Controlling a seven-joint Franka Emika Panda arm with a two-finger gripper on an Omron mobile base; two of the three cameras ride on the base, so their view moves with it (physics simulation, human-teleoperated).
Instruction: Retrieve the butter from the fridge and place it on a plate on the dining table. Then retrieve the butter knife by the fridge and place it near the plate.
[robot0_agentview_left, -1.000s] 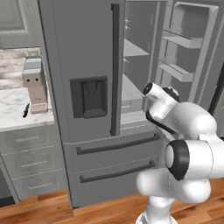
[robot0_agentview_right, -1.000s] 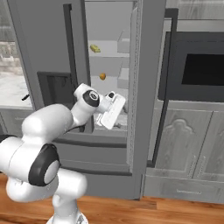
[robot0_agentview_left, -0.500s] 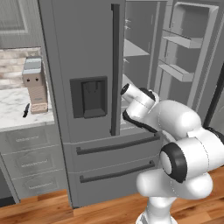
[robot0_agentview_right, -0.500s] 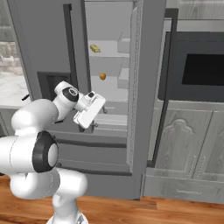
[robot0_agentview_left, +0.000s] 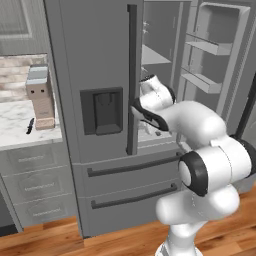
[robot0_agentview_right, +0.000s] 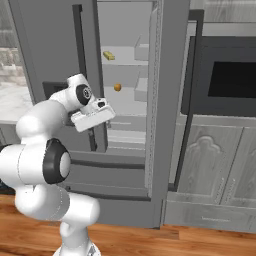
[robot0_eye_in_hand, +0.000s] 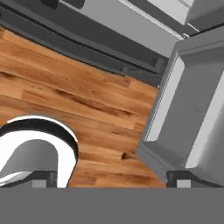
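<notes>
Up on a shelf inside the tall grey French-door fridge (robot0_agentview_right: 125, 100), right door swung open, sits one small yellow rectangular stick of butter (robot0_agentview_right: 108, 55), with one little round orange ball (robot0_agentview_right: 117, 87) a shelf lower. One slim black butter knife (robot0_agentview_left: 30, 125) lies on the marble-topped table (robot0_agentview_left: 17, 131) beside the fridge, tiny and hard to read. White arm's gripper (robot0_agentview_right: 107, 117) points down by the doorway, jaws spread wide, holding nothing.

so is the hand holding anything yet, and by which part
Nothing is held. The hand is open and empty in front of the fridge, and the butter lies untouched on an upper shelf inside.
</notes>
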